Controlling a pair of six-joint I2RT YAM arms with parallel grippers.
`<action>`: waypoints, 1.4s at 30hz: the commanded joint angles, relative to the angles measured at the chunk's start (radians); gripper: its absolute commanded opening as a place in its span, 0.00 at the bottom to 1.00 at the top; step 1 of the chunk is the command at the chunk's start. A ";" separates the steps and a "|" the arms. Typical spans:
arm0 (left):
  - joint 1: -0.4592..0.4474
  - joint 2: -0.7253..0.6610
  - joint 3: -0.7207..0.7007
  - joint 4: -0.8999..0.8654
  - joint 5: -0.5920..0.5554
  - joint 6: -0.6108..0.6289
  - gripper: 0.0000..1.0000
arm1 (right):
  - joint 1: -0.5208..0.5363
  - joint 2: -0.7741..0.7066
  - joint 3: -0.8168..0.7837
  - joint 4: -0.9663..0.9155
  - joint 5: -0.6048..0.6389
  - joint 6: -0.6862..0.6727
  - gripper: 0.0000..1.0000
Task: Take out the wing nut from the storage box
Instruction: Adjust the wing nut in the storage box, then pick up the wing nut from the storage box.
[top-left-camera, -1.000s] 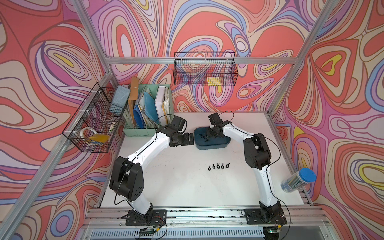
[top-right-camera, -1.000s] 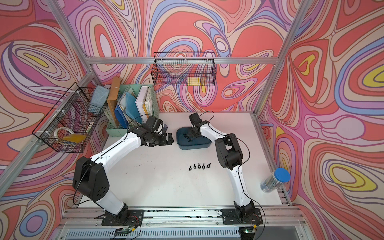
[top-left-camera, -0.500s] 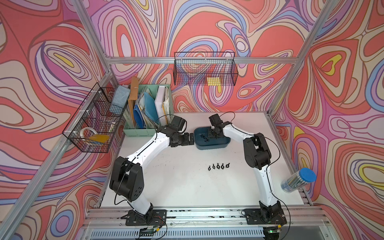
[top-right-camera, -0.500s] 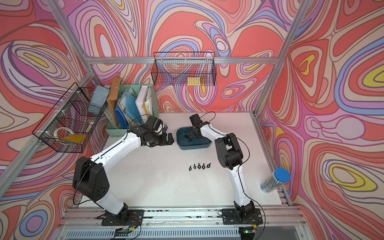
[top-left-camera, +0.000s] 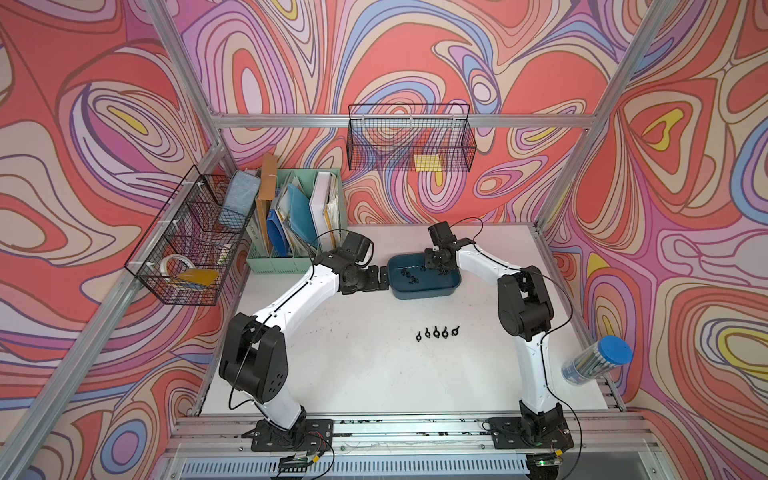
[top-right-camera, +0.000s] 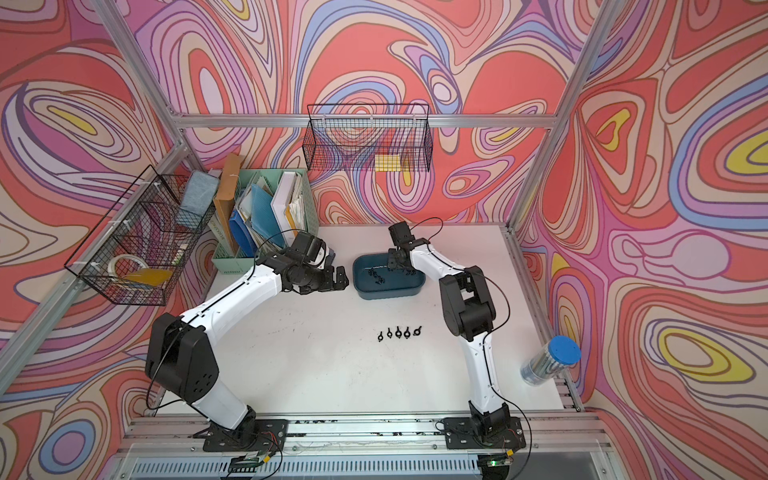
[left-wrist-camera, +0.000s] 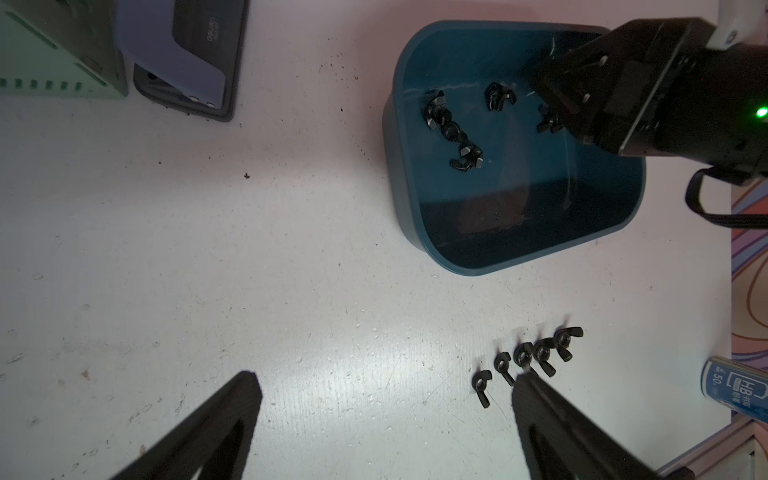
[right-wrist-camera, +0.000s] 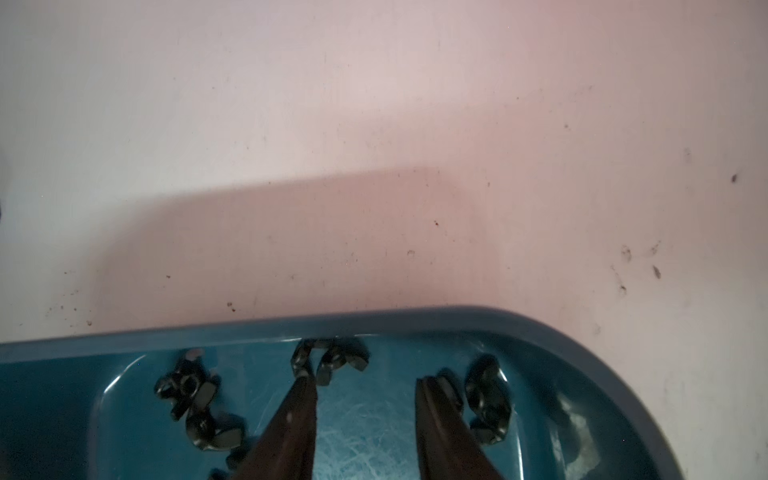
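1. Right gripper (right-wrist-camera: 365, 380): lowered inside the storage box (right-wrist-camera: 374, 321). Its jaws are parted about halfway, with only bare tub floor between them, so it grasps nothing.
2. Contacts: one finger (right-wrist-camera: 297, 411) ends at the wall-side wing nut (right-wrist-camera: 328, 361), touching it or very nearly. The second wing nut (right-wrist-camera: 486, 399) lies just beside the other finger, on its outer face.
3. Step in hand (judged): lining up a pinch on a single nut.
   - Shift sideways until the chosen nut sits squarely between the pads, not outside a finger.
   - Set the tips down to the floor, then close on the body or across the wings.
   - Lift straight up. The wall-side wing nut is hard against the box wall, so a skewed approach would likely push it away.
4. Remaining stock: a clump of nuts (right-wrist-camera: 195, 399) on the box floor, clear of both fingers.
5. Storage box location: on the white table (top-left-camera: 353, 374), toward its far edge, between the two arms in both top views.
6. Left gripper (top-left-camera: 380, 277): spread wide and empty, near the box's short end. It does not touch the box.
7. Row of five wing nuts (top-left-camera: 436, 332): on the table, well apart from the box, on the side nearer the arm bases.
8. Periphery: mint-green file organiser (top-left-camera: 291, 266) beyond the left arm, and a pencil tube (top-left-camera: 596, 359) at the table's right edge.
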 joint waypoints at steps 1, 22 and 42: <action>0.002 0.026 0.031 0.020 0.033 -0.022 0.95 | -0.002 -0.065 -0.034 0.024 -0.030 0.001 0.53; -0.105 0.373 0.351 0.035 0.059 -0.098 0.69 | -0.002 -0.261 -0.298 0.007 -0.193 0.010 0.79; -0.107 0.461 0.414 0.021 0.044 -0.104 0.54 | 0.110 -0.380 -0.454 0.018 -0.129 0.129 0.64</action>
